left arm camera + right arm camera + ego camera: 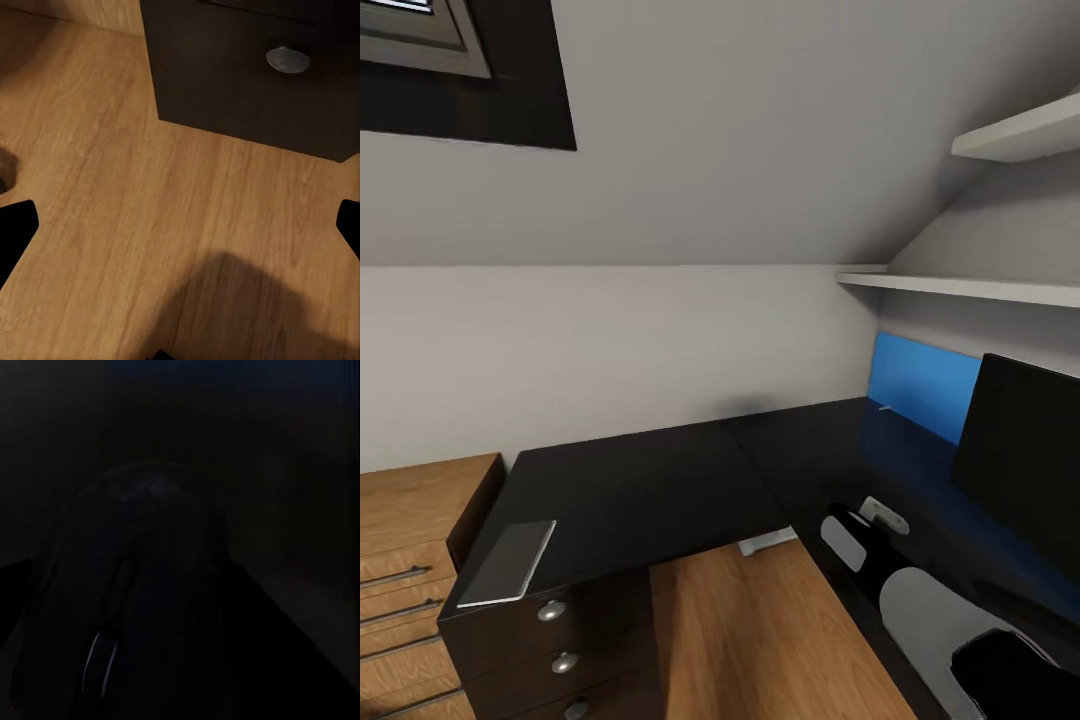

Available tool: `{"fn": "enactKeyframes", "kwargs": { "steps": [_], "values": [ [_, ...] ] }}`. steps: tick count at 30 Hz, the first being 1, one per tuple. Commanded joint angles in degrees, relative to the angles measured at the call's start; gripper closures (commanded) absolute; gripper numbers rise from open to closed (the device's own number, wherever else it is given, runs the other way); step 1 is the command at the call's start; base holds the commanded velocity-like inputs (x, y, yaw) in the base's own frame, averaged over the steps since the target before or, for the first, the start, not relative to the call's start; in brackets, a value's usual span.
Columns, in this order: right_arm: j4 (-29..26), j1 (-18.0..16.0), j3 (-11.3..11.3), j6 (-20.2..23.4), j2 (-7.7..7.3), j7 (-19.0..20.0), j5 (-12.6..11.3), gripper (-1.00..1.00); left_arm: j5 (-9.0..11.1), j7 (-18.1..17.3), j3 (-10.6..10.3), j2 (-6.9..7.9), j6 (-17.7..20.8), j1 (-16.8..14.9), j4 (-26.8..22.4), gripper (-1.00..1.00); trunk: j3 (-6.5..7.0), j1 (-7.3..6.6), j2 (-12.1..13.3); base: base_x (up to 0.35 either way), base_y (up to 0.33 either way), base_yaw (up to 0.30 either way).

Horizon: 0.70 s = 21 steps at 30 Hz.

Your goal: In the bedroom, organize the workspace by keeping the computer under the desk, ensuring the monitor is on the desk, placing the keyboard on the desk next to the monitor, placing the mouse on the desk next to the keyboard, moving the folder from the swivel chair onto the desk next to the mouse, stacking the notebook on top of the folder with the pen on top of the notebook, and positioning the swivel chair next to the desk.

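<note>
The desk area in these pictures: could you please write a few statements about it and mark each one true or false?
1. The notebook lies on the desk above the drawer unit. True.
2. The monitor stands on the floor. False: it stands on the desk, in front of a blue wall panel.
3. The desk top is white. False: it is glossy black.
4. The right wrist view shows the mouse close up, on a dark surface. True.
5. The left wrist view looks down on a wood-plank floor beside the drawer unit. True.
6. A keyboard lies beside the notebook. False: nothing lies next to it.
</note>
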Motion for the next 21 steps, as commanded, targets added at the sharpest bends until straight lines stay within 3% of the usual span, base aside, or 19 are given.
{"fn": "enactKeyframes", "kwargs": {
  "steps": [1, 7, 8, 9, 21],
  "values": [
    [0.01, -0.04, -0.56, -0.91, -0.05, -0.23, -0.79, 1.00, 0.58, 0.52, -0.42, 0.10, -0.19, 0.01, -0.11, -1.00, -0.05, 0.01, -0.03, 0.013, -0.006, 0.000],
    [0.10, -0.04, -3.58, -2.11, -0.05, -0.23, -0.85, 1.00, 0.82, 0.67, -0.33, 0.09, -0.20, 0.01, -0.29, -1.00, -0.05, 0.01, -0.03, 0.004, -0.002, 0.000],
    [0.16, -0.04, -6.01, -3.70, -0.05, -0.23, -0.86, 1.00, 0.85, 0.69, -0.35, 0.07, -0.20, 0.01, -0.40, -1.00, -0.05, 0.01, -0.03, 0.000, 0.000, 0.000],
    [0.18, -0.04, -6.67, -4.02, -0.05, -0.23, -0.86, 1.00, 0.85, 0.67, -0.36, 0.06, -0.20, 0.01, -0.42, -1.00, -0.05, 0.01, -0.03, 0.000, 0.000, 0.000],
    [1.32, -0.04, -9.86, -7.64, -0.05, -0.58, -0.85, 1.00, 0.86, 0.64, -0.39, 0.04, -0.20, 0.01, -0.46, -1.00, -2.03, 2.42, -4.45, 0.000, 0.000, 0.000]
  ]
}}
